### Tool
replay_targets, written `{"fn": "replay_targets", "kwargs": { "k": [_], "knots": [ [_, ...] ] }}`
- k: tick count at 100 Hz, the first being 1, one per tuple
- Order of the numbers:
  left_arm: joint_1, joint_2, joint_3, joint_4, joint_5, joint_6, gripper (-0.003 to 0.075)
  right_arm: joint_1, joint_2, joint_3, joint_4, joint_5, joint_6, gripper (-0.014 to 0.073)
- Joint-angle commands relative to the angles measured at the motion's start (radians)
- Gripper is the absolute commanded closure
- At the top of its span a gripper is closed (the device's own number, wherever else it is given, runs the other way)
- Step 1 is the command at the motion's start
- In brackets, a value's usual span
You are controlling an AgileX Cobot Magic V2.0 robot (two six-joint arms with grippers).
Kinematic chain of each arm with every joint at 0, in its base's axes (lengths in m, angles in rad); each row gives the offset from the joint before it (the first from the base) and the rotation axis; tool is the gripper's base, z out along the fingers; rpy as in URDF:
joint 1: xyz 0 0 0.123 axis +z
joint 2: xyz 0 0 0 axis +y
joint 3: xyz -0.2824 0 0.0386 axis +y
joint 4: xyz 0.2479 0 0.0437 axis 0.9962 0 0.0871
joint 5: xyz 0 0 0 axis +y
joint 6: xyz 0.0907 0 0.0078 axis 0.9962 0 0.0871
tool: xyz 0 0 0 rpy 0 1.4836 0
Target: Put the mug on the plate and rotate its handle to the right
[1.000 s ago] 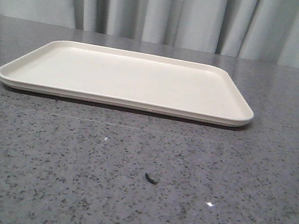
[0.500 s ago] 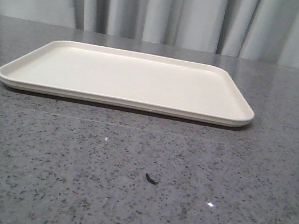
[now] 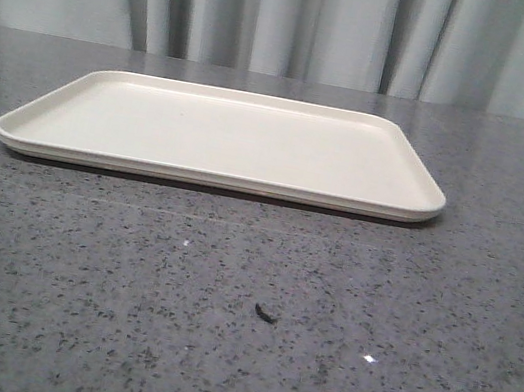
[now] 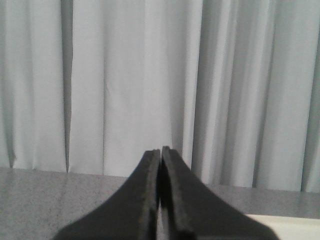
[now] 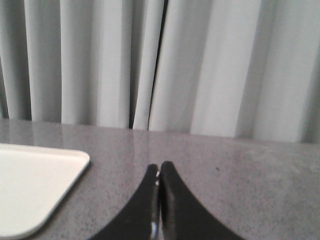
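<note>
A: How does the left end effector [image 4: 160, 160] stand?

B: Its two black curved fingers [image 4: 145, 200] are pressed together, with nothing between them. Past its tips lies the grey speckled stone bench [image 4: 45, 195], then the pale pleated curtain [image 4: 125, 85]. Off to one side of the fingers, low and close, a corner of the large flat cream-coloured rectangular plate [image 4: 290, 225] shows.

A: And the right end effector [image 5: 159, 172]?

B: The same: fingers closed against each other, holding nothing. It hangs over bare bench, and a rounded corner of the plate lies near it on the side toward the other arm. The curtain hangs beyond.

A: Where is the white mug with the black handle?

B: It appears in none of the three views. In the front view the plate [image 3: 214, 180] lies flat on the bench with nothing on it, and neither arm shows there. A small dark speck [image 3: 266, 313] sits on the bench in front of the plate.
</note>
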Motion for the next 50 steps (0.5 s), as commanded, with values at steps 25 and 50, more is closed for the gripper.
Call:
{"fn": "replay_targets", "kwargs": {
  "k": [25,50],
  "knots": [
    [0.000,0.120,-0.350,-0.013,0.092,-0.017,0.0739,0.002,0.191,-0.388,0.009,0.014,0.004,0.0594],
    [0.000,0.337,-0.642,-0.013,0.337,-0.012,0.0738,0.002,0.354,-0.604,0.024,0.065,0.004,0.0211]
  ]
}}
